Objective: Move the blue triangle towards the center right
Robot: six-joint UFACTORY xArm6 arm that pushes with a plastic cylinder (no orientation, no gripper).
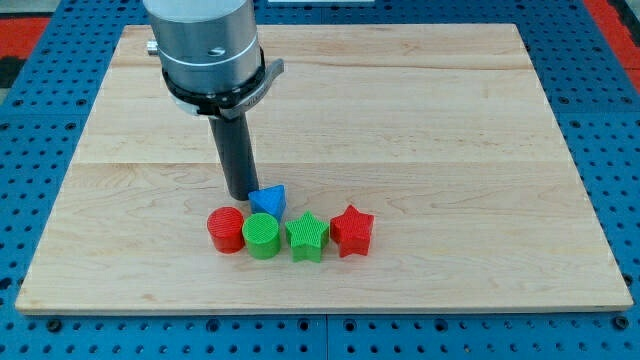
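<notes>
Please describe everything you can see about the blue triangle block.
The blue triangle is a small ridged, plastic-looking block lying flat on the wooden board, below its middle. My tip stands right at its left side, apparently touching. Just below it runs a row: red cylinder, green cylinder, green star, red star.

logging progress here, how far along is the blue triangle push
Done: my tip has reached the blue triangle, at its left edge. In hand: nothing shows it travelling yet; it sits just above the green cylinder and green star. Left: the whole slide towards the board's centre right.
</notes>
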